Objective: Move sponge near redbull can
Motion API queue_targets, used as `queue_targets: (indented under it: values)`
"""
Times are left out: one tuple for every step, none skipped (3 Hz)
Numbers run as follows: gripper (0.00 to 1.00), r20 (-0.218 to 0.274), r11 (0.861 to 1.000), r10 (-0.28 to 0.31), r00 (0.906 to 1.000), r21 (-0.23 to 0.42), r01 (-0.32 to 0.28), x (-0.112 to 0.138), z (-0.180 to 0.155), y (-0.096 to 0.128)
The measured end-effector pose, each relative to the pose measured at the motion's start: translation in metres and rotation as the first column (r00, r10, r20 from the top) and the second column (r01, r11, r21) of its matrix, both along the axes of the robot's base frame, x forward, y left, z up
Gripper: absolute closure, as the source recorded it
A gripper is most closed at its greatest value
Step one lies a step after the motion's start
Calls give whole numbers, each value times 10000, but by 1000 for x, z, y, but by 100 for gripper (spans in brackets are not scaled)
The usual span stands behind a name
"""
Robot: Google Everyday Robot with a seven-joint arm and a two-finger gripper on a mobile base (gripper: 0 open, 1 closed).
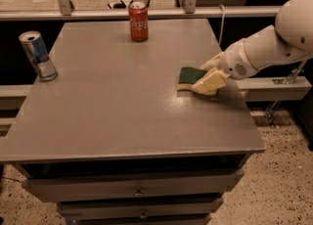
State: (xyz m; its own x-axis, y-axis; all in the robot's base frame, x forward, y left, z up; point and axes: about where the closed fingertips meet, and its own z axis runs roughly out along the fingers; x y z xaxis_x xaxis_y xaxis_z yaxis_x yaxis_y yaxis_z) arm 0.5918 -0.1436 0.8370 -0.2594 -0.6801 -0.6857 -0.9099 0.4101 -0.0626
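Note:
The sponge (190, 76), dark green on top with pale yellow foam below, lies on the right part of the grey table (122, 111). My gripper (209, 74) comes in from the right on a white arm and is closing on the sponge's right end, one cream finger (207, 82) in front and one behind. The sponge is low, at the table surface. The redbull can (38, 56), slim, silver and blue, stands upright at the table's far left edge, far from the sponge.
An orange-red Coca-Cola can (138, 21) stands upright at the back middle of the table. A rail with metal posts (146, 11) runs behind the table. Drawers (137, 190) sit under the tabletop. A shelf (274, 87) lies right of the table.

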Motion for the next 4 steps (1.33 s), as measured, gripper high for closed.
queue_targets:
  values:
    - [87,466,10000,-17,9989,9,16,10,18,2]
    - [100,1075,9999,-143,9941,112,132,17,51,5]
    - [100,1075,9999,-142,9941,112,130,17,51,5]
    - [100,1424,9998,151,9897,85,-165,18,58,19]
